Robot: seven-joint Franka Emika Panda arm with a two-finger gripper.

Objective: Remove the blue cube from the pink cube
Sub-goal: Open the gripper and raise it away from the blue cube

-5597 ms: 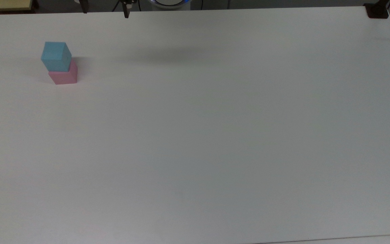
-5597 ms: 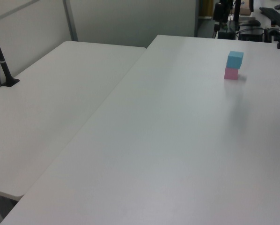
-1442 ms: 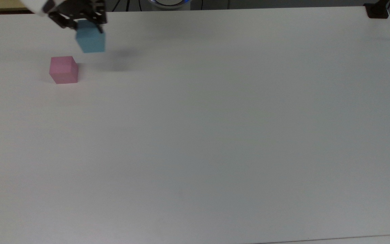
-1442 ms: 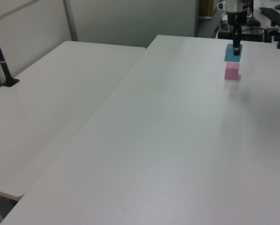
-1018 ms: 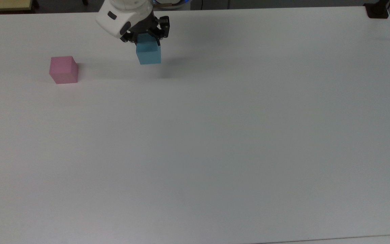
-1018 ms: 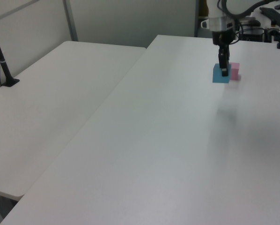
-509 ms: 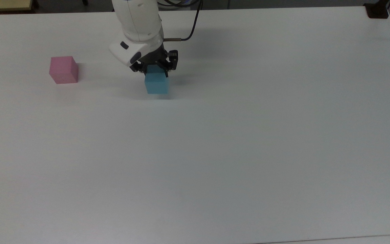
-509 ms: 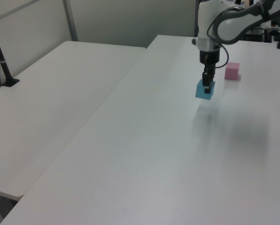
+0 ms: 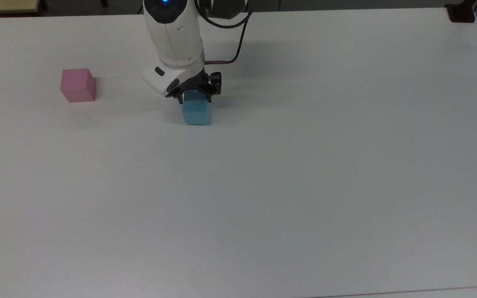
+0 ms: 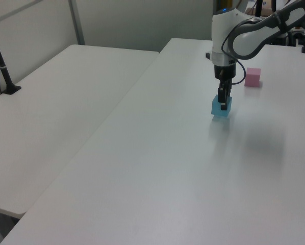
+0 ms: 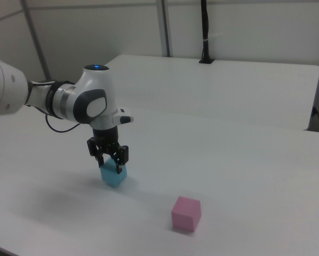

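- The set-down step is judged in hand: the blue cube (image 9: 196, 112) is being let go by the tool (image 9: 196, 98) and sits on the worktop (image 9: 304, 165).
- Full release, then a straight lift, is called for next.
- The pink cube (image 9: 78, 85) is seen well apart, on the top view's left of the tool; bare worktop lies all around, every edge distant.

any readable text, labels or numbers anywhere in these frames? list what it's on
None: no words, numbers or signs can be read.
Blue cube: plain faces.
Pink cube: plain faces.
White arm: a blue light at its top, no lettering visible.
Table: bare white.
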